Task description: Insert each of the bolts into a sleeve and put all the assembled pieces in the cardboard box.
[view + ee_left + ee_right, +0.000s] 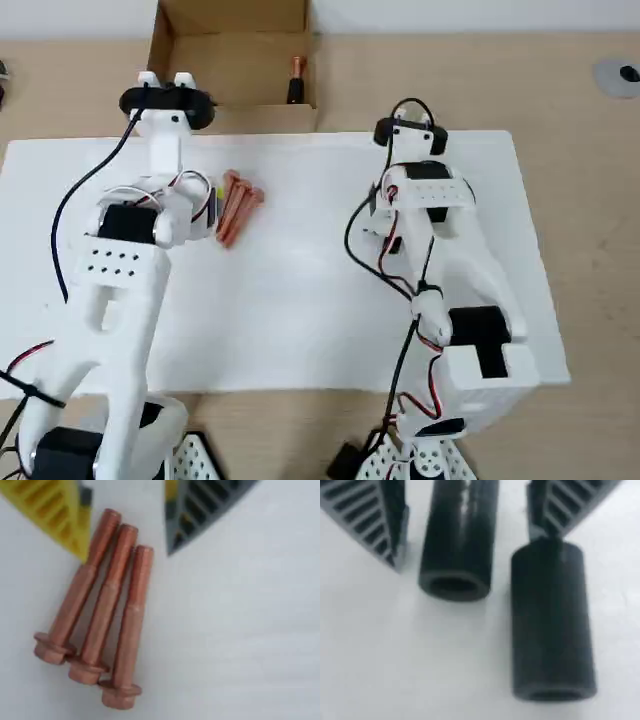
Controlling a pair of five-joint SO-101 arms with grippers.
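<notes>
Your three bolts lie side by side, touching, on the white table. From above, all of them show just right of the left arm. The left fingers hang spread over their threaded ends. The right fingers stand open around one sleeve, whose far end is cut off. A second sleeve lies just beside it. One assembled piece sits in the box.
</notes>
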